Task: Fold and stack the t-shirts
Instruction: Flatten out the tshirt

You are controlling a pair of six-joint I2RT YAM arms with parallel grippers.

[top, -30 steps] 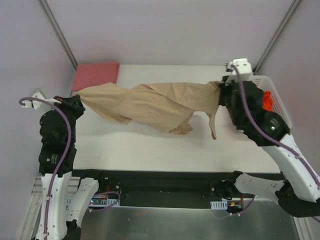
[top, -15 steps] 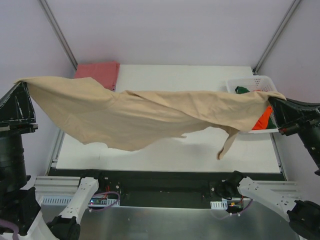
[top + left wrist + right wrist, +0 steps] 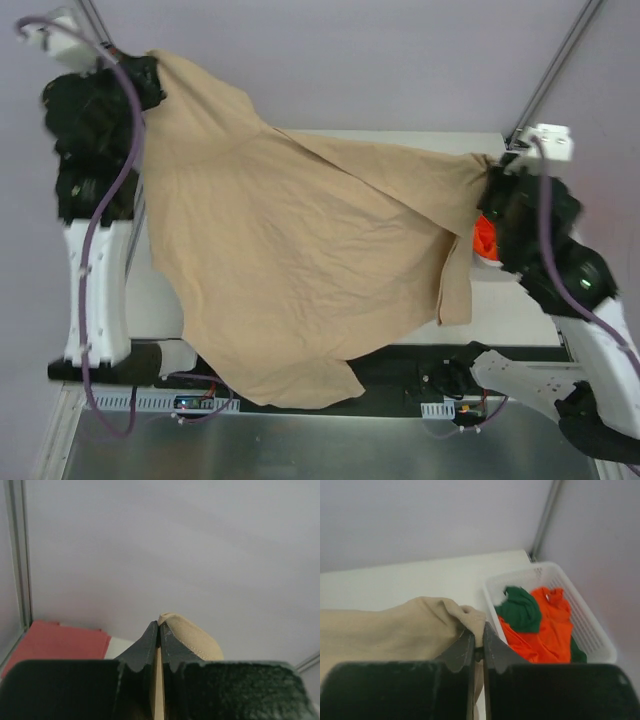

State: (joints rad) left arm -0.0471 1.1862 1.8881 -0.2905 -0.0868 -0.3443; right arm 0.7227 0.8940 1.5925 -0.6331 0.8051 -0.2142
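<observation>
The tan t-shirt (image 3: 290,270) hangs spread wide in the air between both arms and covers most of the table in the top view. My left gripper (image 3: 150,72) is raised high at the far left and is shut on one corner of the tan shirt (image 3: 192,637). My right gripper (image 3: 487,180) is lower at the right and is shut on another corner of it (image 3: 420,625). A folded salmon pink shirt (image 3: 55,642) lies flat at the table's far left. An orange shirt (image 3: 545,625) and a dark green shirt (image 3: 520,607) lie in the basket.
The white lattice basket (image 3: 592,630) stands at the table's right edge, close under my right gripper. The white table (image 3: 420,580) reaches to the back wall. Metal frame posts (image 3: 555,65) stand at the far corners.
Both arms have swung the tan shirt up and back; the left gripper rose to the far left, and the shirt now hangs open as a broad sheet reaching past the near edge.
</observation>
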